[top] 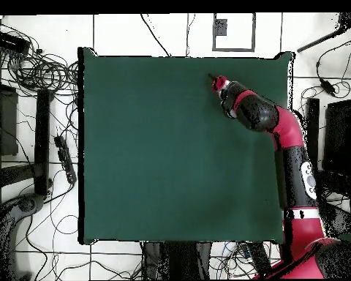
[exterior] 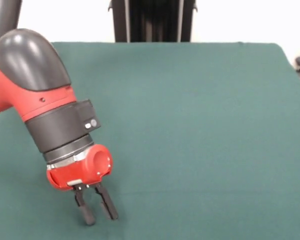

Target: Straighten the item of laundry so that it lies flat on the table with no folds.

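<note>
Red and black Sawyer arm [exterior: 45,107], seen from 2 cameras

The arm wore red shells with a rounded dark grey cap, then a black cylindrical wrist collar carrying 2 small round silver fittings and a thin silver ring. Below sat a red gripper [exterior: 96,206] housing with 2 slim black fingers [exterior: 84,209]. Overhead, red links alternated with black joints.

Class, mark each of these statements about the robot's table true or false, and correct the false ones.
1. A towel lies on the table. False: no towel shows in either view.
2. The tool is open. True.
3. The tool holds something. False: nothing is between its fingers.
4. The table cloth is dark green. True.
5. In the overhead view the arm reaches over the table's middle. False: it is over a corner area.
</note>
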`<state>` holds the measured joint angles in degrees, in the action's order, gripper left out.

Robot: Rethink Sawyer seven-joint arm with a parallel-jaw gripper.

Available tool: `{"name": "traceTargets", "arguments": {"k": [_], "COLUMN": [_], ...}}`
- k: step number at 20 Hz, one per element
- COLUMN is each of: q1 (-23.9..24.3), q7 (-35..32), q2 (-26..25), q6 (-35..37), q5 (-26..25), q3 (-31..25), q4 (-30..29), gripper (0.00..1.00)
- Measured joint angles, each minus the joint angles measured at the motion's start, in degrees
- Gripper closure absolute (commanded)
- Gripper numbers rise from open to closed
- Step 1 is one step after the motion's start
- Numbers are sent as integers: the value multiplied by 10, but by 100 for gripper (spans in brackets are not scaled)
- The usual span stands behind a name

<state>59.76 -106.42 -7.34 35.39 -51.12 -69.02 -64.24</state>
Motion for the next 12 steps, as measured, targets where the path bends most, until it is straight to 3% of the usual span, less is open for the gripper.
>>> {"name": "traceTargets", "arguments": {"k": [4, 12], "q1": [-7, -41], "q7": [52, 52], "q2": [8, 42], "q6": [-77, -181], "q5": [-25, -57], "q3": [20, 78], "q4": [-19, -32], "gripper": [0, 0]}}
